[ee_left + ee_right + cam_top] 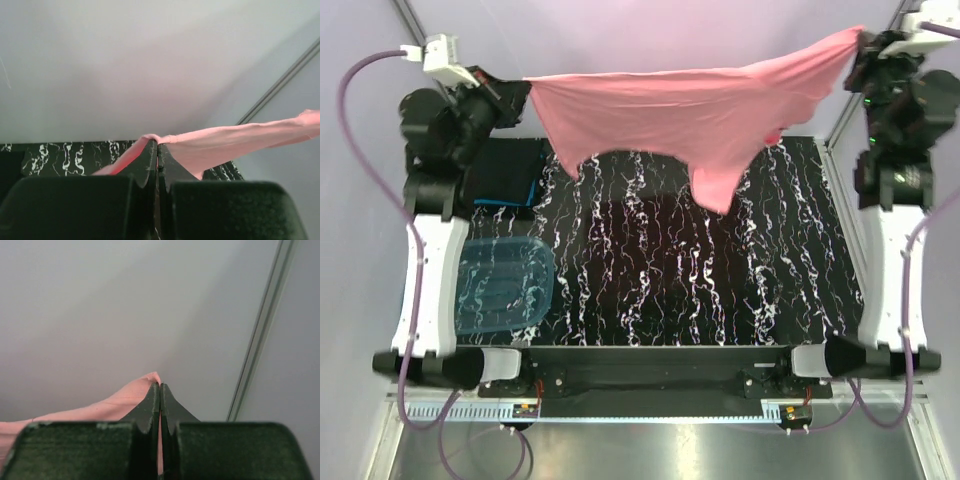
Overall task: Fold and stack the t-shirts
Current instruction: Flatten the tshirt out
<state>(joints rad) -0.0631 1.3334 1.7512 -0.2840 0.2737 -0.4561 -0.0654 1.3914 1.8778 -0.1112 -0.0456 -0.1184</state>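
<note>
Marbled table (670, 290) below — left gripper (524, 83), right gripper (861, 42) raised, each pinching pink t-shirt (690, 105) stretched between.

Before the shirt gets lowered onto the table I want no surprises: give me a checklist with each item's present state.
1. Left jaws shut on pink t-shirt corner: ok.
2. Right jaws shut on the opposite corner: ok.
3. Top edge taut between the arms: ok.
4. Cloth hanging flat: not ok, one flap droops lower right of centre.
5. Blue tub and folded dark stack lie left of the table's middle: ok.
6. Lowest flap off the table: cannot tell.
</note>
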